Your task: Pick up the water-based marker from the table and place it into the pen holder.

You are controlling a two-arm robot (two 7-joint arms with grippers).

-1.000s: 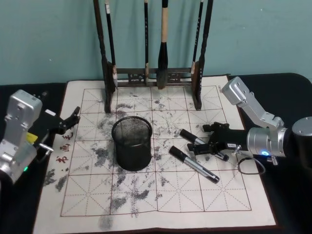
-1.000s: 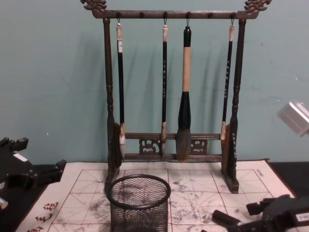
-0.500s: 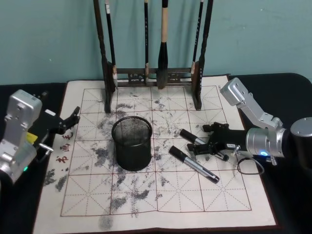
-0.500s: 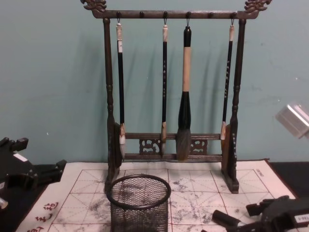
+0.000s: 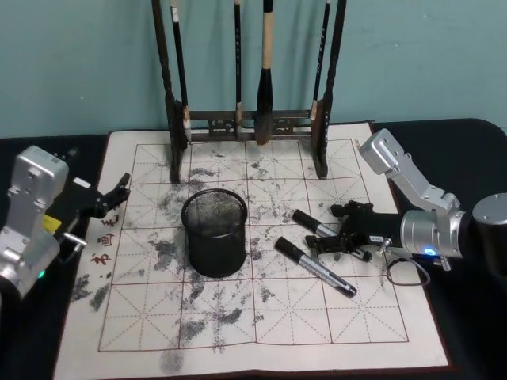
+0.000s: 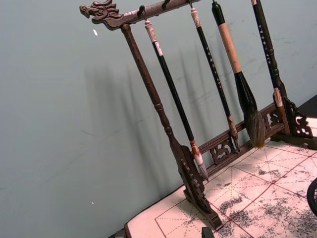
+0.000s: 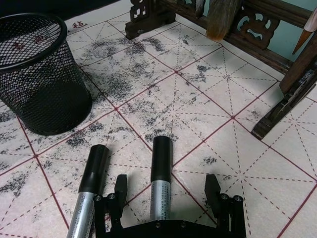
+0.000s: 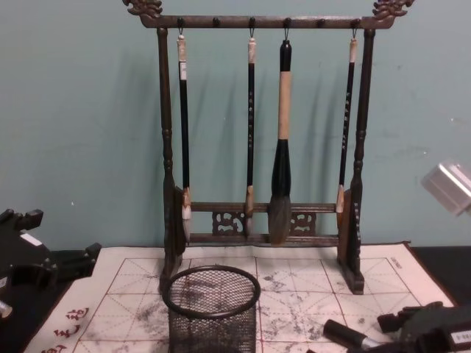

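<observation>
1. Jaws spread wide, the right gripper (image 7: 166,182) sits low over the right half of the mat (image 5: 277,317). One finger stands on either side of the water-based marker (image 7: 161,158), and neither touches it.
2. At the mat's left edge the left gripper (image 5: 120,190) is parked, its jaws wide open.
3. Near the mat's centre the pen holder (image 5: 214,247) stands upright, well apart from the marker. Its mesh floor shows through the open mouth.
4. Lying flat on the mat, the marker has its long axis on a diagonal. The black cap points toward the far left and the grey barrel runs back toward the near right corner, under the gripper.
5. A second marker (image 5: 315,267) lies just beside it, roughly parallel, on the side toward the mat's near edge.
6. The pale mat, ruled in red squares and blotted with ink, covers a black table (image 5: 467,134).
7. A dark wooden rack (image 5: 245,125) with four hanging brushes (image 8: 283,147) stands along the mat's far edge, against a teal wall (image 5: 79,63).
</observation>
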